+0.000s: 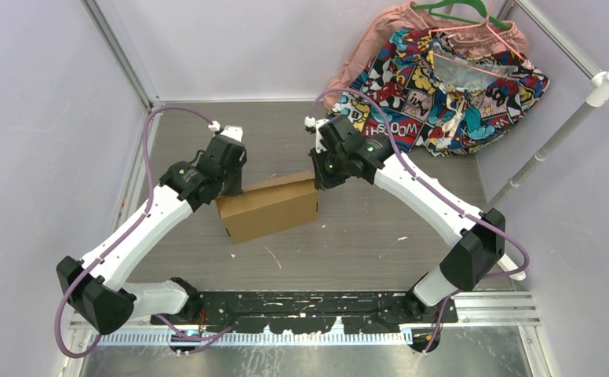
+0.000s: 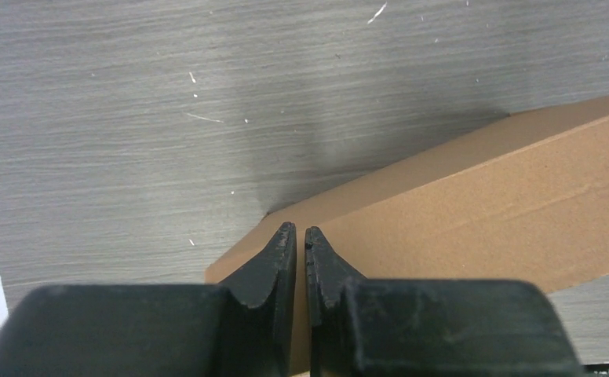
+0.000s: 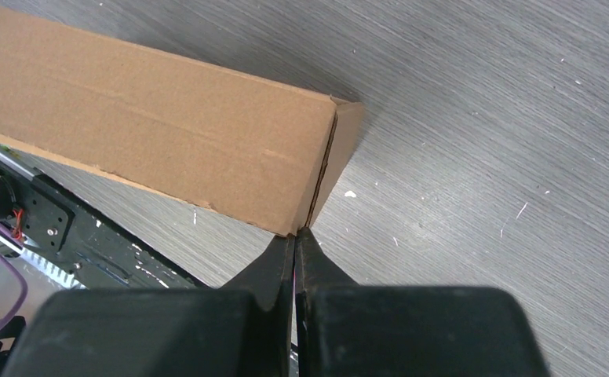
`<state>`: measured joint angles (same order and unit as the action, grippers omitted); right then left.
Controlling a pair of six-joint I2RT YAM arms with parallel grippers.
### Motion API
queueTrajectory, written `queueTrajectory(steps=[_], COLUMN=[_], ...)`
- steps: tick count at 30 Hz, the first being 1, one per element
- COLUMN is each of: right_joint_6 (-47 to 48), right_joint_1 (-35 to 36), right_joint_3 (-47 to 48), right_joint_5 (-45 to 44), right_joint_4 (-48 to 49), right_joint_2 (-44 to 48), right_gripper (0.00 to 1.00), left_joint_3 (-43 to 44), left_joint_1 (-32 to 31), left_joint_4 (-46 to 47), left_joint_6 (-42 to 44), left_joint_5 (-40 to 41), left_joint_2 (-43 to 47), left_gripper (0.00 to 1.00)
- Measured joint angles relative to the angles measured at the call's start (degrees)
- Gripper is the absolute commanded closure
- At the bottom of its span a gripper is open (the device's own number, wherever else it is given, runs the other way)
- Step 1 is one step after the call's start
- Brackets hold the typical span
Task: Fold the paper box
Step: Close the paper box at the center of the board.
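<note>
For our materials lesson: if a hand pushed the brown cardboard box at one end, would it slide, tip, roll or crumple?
The paper box looks like thin cardboard, so probably light and apt to slide on the smooth table. It rests on a narrow flat face, so tipping seems possible but rolling unlikely.

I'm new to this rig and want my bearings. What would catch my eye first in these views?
The brown paper box sits box-shaped in the middle of the table, flanked by the left hand at its left end and the right hand at its right corner, both shut. A loud comic-print cloth lies at the far right corner.
</note>
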<state>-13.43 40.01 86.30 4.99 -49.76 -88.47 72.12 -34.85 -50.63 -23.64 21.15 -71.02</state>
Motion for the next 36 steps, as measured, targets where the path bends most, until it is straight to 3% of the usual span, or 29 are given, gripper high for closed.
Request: queueTrajectory(steps=[3, 10, 21, 29, 36], right_joint_6=[-0.5, -1.8, -3.1, -9.3, -16.8], right_joint_1=[0.0, 0.0, 1.5, 19.2, 21.7], right_joint_3=[-0.2, -2.8, -3.0, -16.1, -21.7], right_joint_5=[-0.2, -1.1, -1.4, -10.0, -15.1], right_joint_4=[0.0, 0.0, 0.2, 10.7, 21.7], right_joint_2=[0.0, 2.0, 7.7, 10.6, 9.0], right_gripper=[0.76, 0.62, 0.68, 0.71, 0.75], left_joint_3=[-1.9, -4.1, -4.1, -4.0, -4.0], left_joint_1=[0.0, 0.0, 0.0, 0.0, 0.0], left_joint_4=[0.4, 0.7, 0.7, 1.0, 1.0], left_joint_6=[-0.3, -0.6, -0.6, -0.4, -0.4], left_joint_5=[-1.0, -1.7, -1.7, -1.7, -1.8], left_joint_2=[0.9, 2.4, 2.7, 2.3, 2.3], left_gripper=[0.9, 0.9, 0.9, 0.91, 0.91])
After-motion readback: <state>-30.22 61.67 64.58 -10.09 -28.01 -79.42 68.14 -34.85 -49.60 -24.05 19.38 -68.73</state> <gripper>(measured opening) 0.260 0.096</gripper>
